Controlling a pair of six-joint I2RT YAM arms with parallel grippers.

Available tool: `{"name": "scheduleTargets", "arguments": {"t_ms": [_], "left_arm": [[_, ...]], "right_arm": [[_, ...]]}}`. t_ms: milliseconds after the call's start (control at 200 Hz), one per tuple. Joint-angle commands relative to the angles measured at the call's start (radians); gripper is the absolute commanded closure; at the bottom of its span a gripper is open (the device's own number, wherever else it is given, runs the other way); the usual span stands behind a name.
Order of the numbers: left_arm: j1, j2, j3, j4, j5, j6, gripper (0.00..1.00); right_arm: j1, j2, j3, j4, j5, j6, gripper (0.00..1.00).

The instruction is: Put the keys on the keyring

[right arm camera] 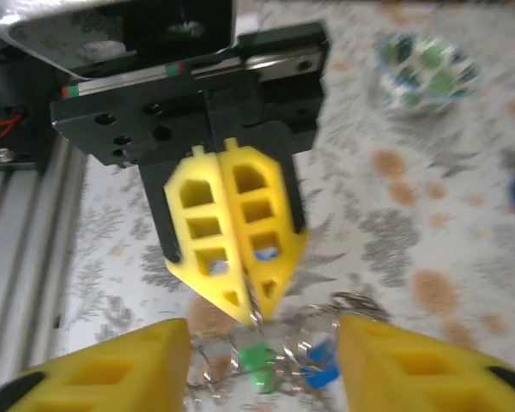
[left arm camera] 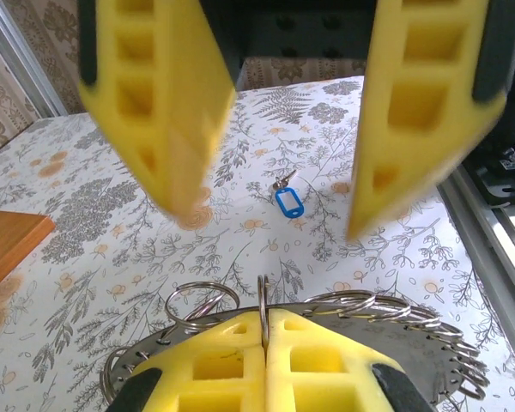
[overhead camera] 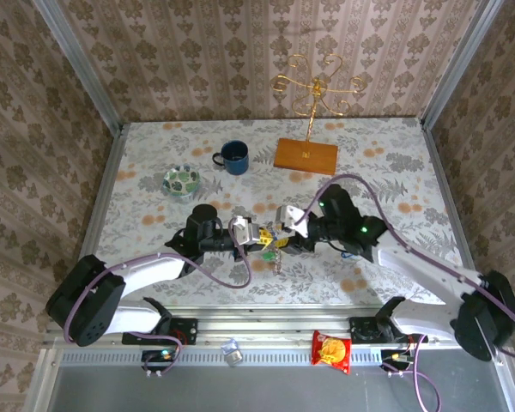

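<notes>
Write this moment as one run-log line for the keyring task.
left claw: shut on keyring | right claw: open, opposite it | blue-tagged key: loose on table

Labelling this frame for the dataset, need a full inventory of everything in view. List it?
table: 1, floral cloth
keyring: 1, silvery, centre, pinched by the left gripper
green-tagged key: 1, by the keyring
blue-tagged key: 1, by the keyring
loose blue-tagged key: 1, lying on the cloth
mug: 1, blue, far centre
dish: 1, green-patterned, left of the mug
stand: 1, gold wire, on wooden base, right of the mug
snack packet: 1, red, front rail
left gripper: yellow fingers, shut on the keyring
right gripper: yellow fingers, open, facing the left one
</notes>
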Motion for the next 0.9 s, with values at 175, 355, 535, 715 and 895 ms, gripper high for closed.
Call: {"name": "scheduleTargets", "arguments": {"t_ms": [175, 355, 535, 715, 895], "left_arm": [[-0.007, -0.033, 0.024, 0.014, -0.034, 0.035, 1.0], [-0.018, -0.05, 0.024, -0.011, -0.071, 0.078, 1.0], [-0.026, -0.068, 0.031, -0.044, -0.079, 0.108, 1.0], [-0.033, -0.065, 0.055, -0.098, -0.081, 0.117, 1.0], [-0.043, -0.062, 0.062, -0.112, -0.093, 0.124, 1.0]], "right_arm": [[-0.013, -0.207, -0.108, -0.114, 0.594, 0.715, 0.47], [-0.034, -0.161, -0.044, -0.515, 0.822, 1.119, 0.47], [-0.078, -0.042, -0.044, -0.636, 0.771, 1.297, 0.5], [-0.112, 0.115, 0.016, -0.738, 0.792, 1.353, 0.42], [-0.152, 0.194, 0.024, -0.691, 0.768, 1.365, 0.4]]}}
